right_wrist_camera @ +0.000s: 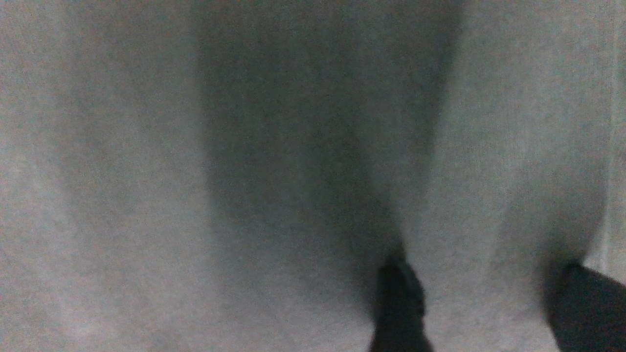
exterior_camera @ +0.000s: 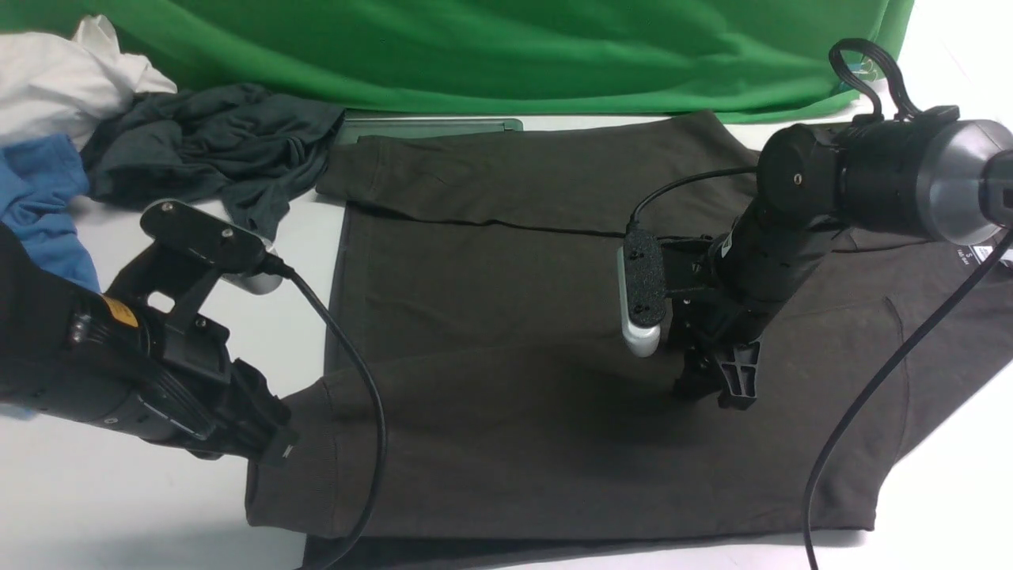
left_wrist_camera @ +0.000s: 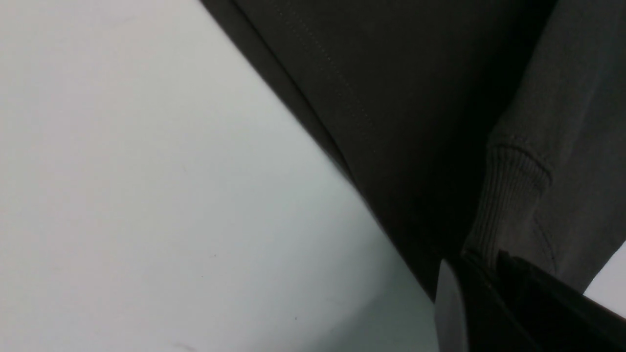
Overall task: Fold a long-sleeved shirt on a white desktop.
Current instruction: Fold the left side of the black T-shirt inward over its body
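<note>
Wide front overview — both wrist views close on shirt

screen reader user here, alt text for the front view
A dark long-sleeved shirt lies on a white desktop, sleeves folded across it. The left gripper pinches the near cuff; the open right gripper hangs over the shirt's middle.

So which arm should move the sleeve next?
Left, probably: the left jaws are shut on the ribbed cuff of the long-sleeved shirt. The right jaws stand apart over its middle, gripping nothing.
</note>
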